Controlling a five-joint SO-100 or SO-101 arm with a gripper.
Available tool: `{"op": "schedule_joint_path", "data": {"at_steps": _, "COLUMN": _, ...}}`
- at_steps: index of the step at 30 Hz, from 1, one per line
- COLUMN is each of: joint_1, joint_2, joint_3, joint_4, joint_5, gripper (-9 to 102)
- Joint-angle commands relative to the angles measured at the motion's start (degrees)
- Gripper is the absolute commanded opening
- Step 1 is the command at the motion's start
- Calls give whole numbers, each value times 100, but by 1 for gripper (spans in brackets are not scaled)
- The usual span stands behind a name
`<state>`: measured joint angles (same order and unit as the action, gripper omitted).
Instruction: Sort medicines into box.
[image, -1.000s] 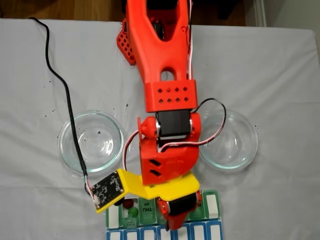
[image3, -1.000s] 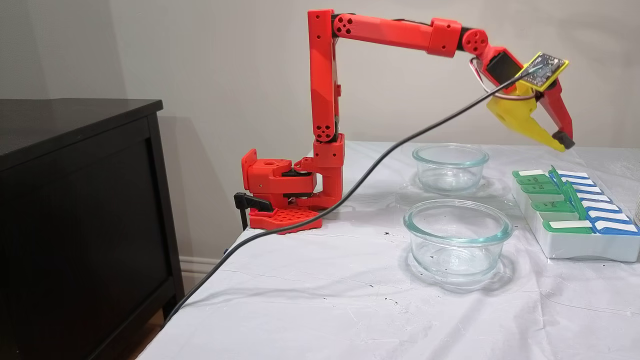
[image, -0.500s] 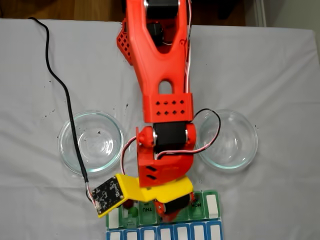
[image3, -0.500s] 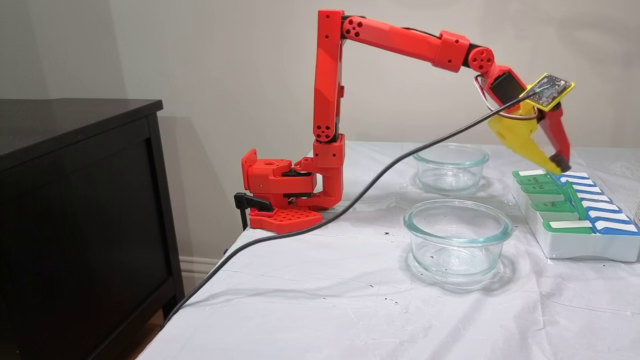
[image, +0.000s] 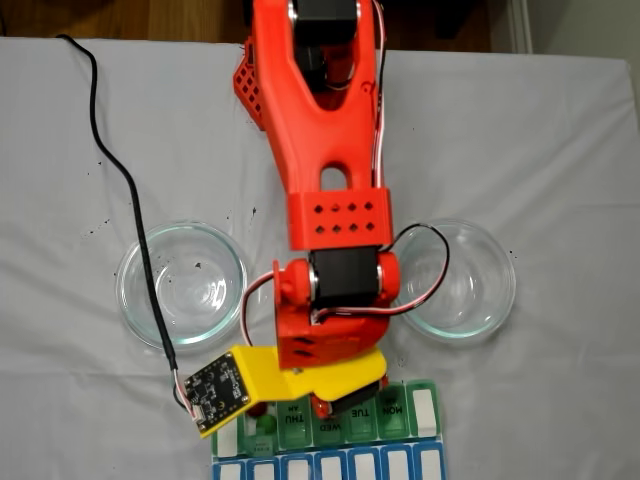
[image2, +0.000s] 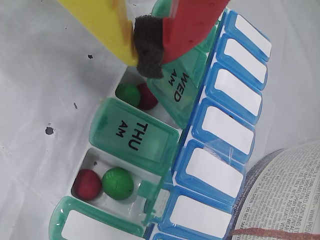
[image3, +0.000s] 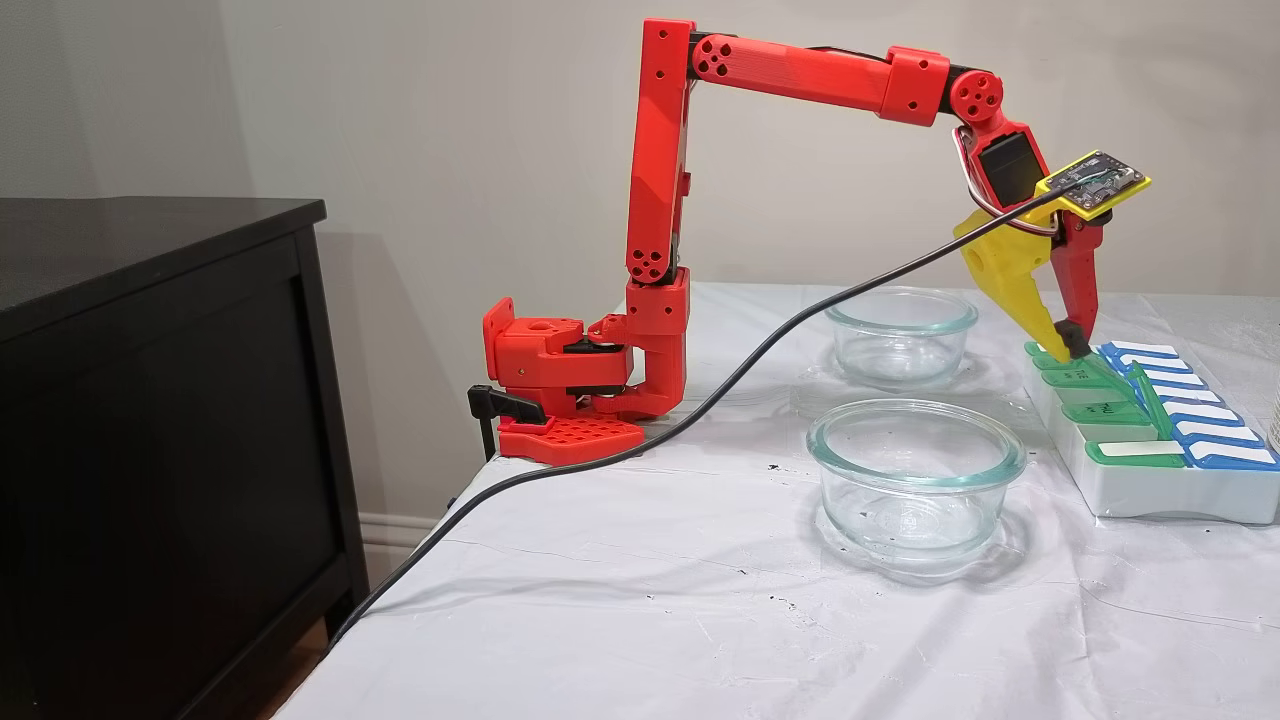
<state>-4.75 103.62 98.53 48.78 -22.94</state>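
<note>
Gripper (image2: 150, 47) pinched closed on WED lid (image2: 181, 92) (half-hiding 2 balls (image2: 136, 95) beneath)

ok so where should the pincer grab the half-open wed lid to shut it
Probably its free outer edge, coming from above: the WED lid is hinged by the blue row and tilted up over a red and a green ball, and the shut pincer sits at that edge.

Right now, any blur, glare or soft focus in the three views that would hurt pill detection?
Wrist view: the balls and THU lid are sharp; the pincer is close and slightly soft; the white labels look washed out. Top-down fixed view: soft, low detail, the arm covers part of the box. Side fixed view: evenly lit, sharp, faint highlights on the glass dishes.
</note>
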Motion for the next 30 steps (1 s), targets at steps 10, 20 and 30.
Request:
{"op": "schedule_joint_path", "data": {"at_steps": 10, "joint_1": -132, "joint_2": -352, "joint_3": -580, "joint_4": -88, "joint_5": -105, "gripper": 0}}
{"op": "schedule_joint_path", "data": {"at_steps": 20, "joint_1": -193, "joint_2": -1310, "joint_3": -888, "joint_4": 26, "joint_5": 193, "gripper": 0}}
{"op": "schedule_joint_path", "data": {"at_steps": 30, "joint_1": -360, "joint_2": -1986, "joint_3": -1415, "joint_4": 923, "joint_5": 70, "gripper": 0}}
